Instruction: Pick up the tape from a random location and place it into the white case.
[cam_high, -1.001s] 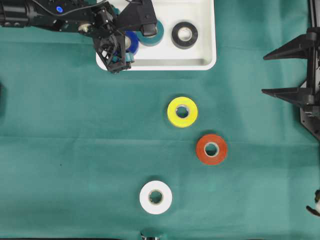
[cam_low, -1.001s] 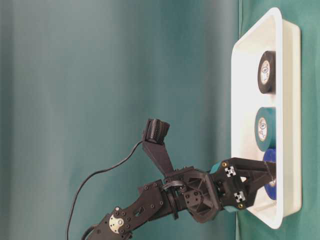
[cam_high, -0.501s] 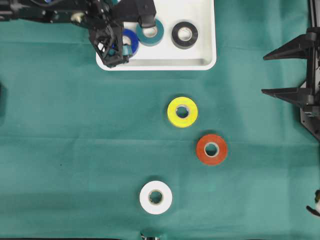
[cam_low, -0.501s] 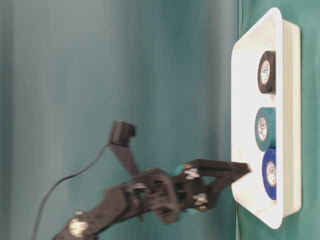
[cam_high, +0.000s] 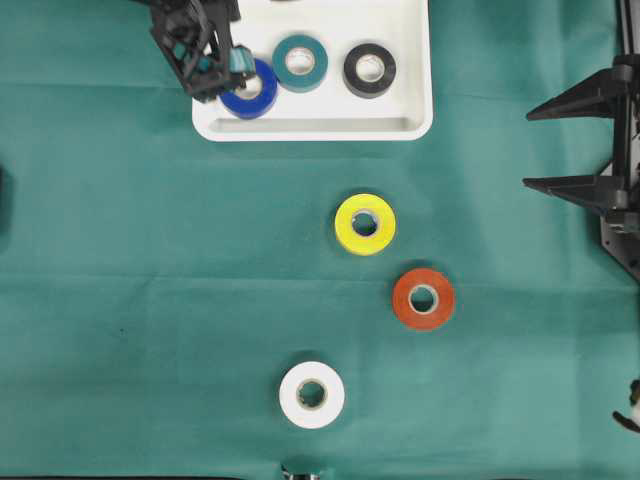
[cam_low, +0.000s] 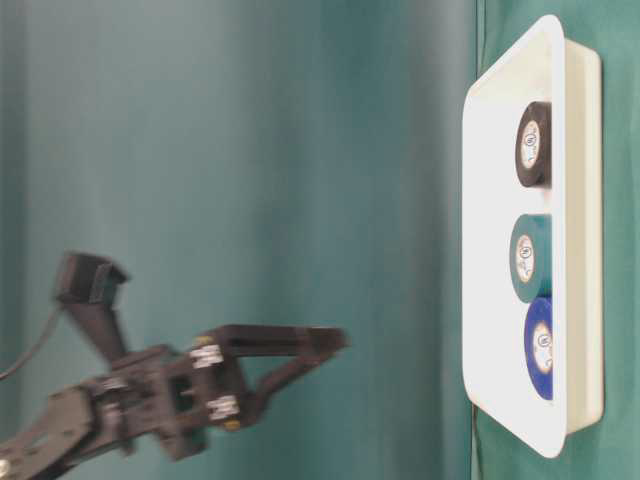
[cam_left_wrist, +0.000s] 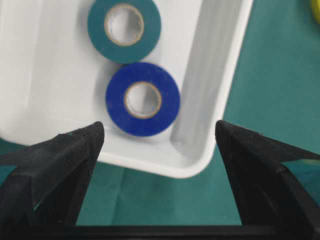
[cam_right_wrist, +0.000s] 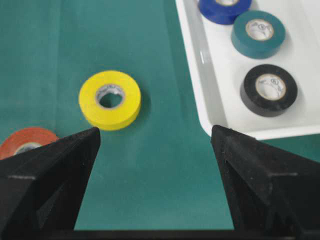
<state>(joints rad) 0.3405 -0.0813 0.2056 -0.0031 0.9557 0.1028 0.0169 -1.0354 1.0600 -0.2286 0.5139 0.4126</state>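
3 rolls, blue (cam_high: 252, 93), teal (cam_high: 300, 62) and black (cam_high: 369, 70), are seen lying flat in the white case (cam_high: 330, 125). Yellow (cam_high: 365, 223), orange (cam_high: 423, 298) and white (cam_high: 311, 394) rolls are left on the cloth. Left gripper (cam_high: 205, 72) is spread, empty, above the case corner; right gripper (cam_high: 570, 145) is spread, idle.

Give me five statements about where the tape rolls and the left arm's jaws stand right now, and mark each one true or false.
1. The shallow white plastic case holds three tape rolls. True: the blue tape roll, the teal tape roll and the black tape roll.
2. The yellow tape roll lies inside the case. False: it lies on the green cloth.
3. The left gripper grips the blue roll. False: its jaws stand open, with nothing between them.
4. The white tape roll lies on the cloth. True.
5. The orange tape roll is stacked on the yellow roll. False: they lie apart.
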